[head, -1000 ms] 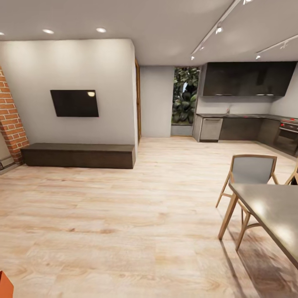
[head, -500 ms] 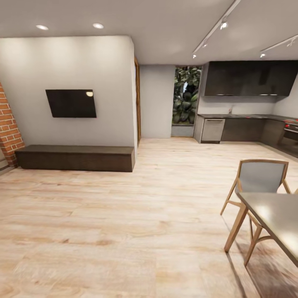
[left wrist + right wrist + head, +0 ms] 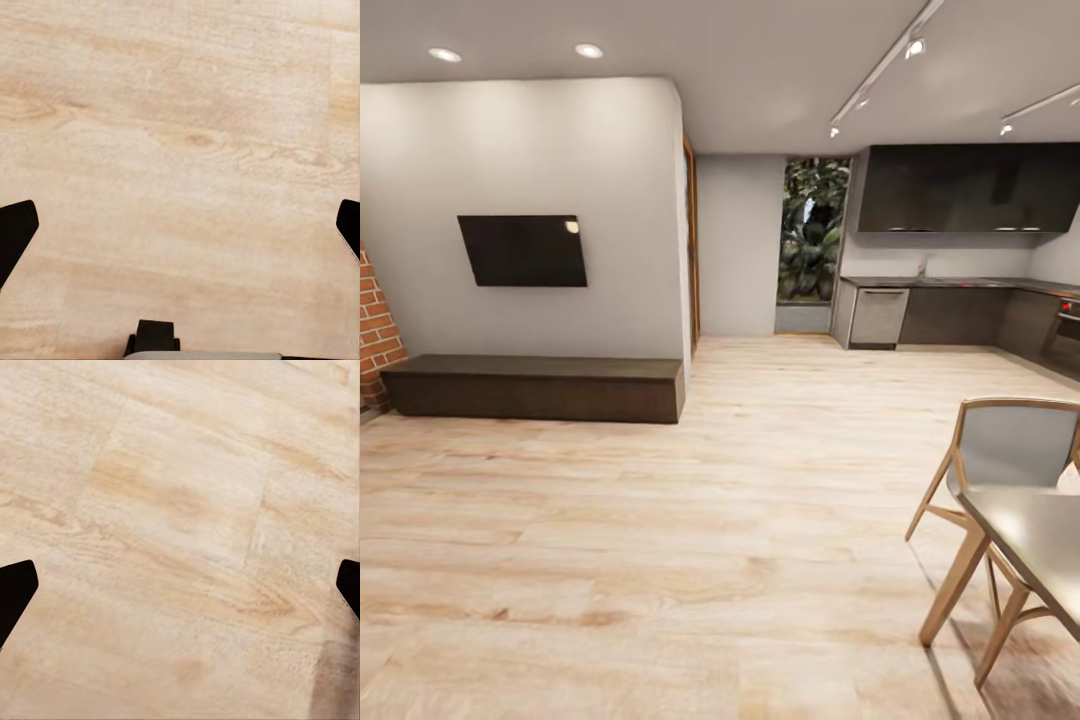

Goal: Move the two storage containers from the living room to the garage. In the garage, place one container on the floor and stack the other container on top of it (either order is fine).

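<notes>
The two storage containers and the garage are out of view. My left gripper (image 3: 180, 232) is open, its dark fingertips (image 3: 16, 232) far apart over light wood planks (image 3: 187, 135), with nothing between them. My right gripper (image 3: 180, 592) is open as well, its fingertips (image 3: 15, 594) wide apart above the same bare planks (image 3: 180, 510). The head view looks across an open-plan room with a wood plank surface (image 3: 660, 560) underfoot.
A low dark bench (image 3: 535, 387) runs under a wall-mounted TV (image 3: 523, 250), with a brick column (image 3: 375, 335) at far left. A wood-framed passage (image 3: 691, 250) opens beside that wall. Dark kitchen units (image 3: 960, 310) line the back right. A chair (image 3: 1015, 455) and grey table (image 3: 1040, 535) stand at near right.
The whole head view has shifted as the camera moved forward. The bench and TV slid left, the chair and table right. An orange corner at the lower left edge has left the picture.
</notes>
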